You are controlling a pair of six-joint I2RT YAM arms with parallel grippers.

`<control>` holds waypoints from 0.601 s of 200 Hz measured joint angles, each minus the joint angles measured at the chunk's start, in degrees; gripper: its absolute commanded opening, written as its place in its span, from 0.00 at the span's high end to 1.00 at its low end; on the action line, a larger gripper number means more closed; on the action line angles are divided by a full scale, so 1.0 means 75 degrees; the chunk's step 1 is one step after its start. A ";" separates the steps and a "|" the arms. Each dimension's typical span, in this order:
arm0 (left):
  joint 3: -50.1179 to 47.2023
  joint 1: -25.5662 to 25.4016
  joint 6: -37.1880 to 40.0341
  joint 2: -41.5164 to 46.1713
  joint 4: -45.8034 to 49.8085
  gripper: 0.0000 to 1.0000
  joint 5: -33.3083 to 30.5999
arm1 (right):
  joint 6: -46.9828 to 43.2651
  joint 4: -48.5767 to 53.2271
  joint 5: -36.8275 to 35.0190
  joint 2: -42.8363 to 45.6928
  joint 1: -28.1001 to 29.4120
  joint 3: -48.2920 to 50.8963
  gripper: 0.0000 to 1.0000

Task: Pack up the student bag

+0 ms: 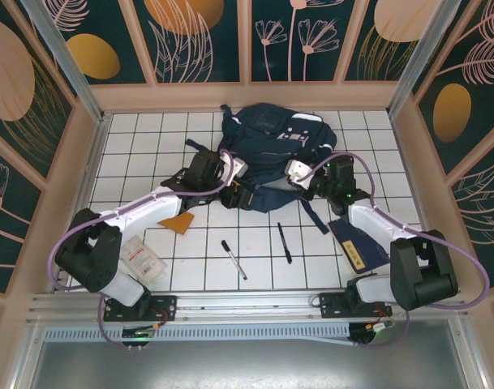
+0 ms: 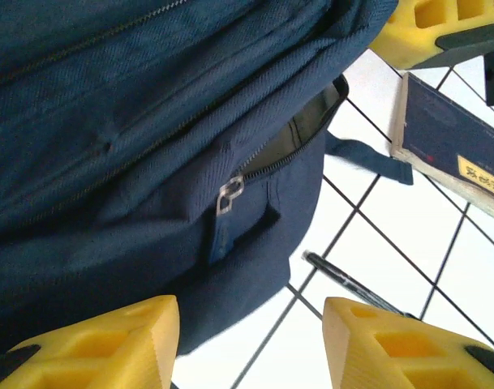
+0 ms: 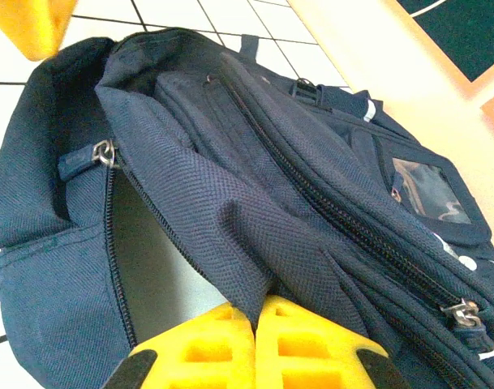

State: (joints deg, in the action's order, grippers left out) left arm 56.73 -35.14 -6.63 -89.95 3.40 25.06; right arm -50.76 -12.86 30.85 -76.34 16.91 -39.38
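**A:** Right tool (image 3: 256,312) is pinched tight on a fold of the student bag (image 1: 271,154) next to the open zip. Left tool (image 2: 247,324) has its jaws apart with nothing in them, just beside the bag's near side. The bag's sitting mid-counter, toward the far edge.

**B:** So it's the hold-the-mouth-open step imo. Next I'd guess the left tool either grabs the other lip or fetches a pen (image 1: 234,259) from near the front edge.
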 measured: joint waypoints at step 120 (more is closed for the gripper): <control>0.0664 0.0035 0.0883 -0.1303 -0.0446 0.68 0.1113 | 0.0650 -0.0093 0.0463 -0.0012 0.0009 -0.0207 1.00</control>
State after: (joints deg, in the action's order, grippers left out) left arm 61.71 -34.87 -0.01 -99.72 0.05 33.41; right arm -45.89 -13.56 34.33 -76.42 16.97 -40.93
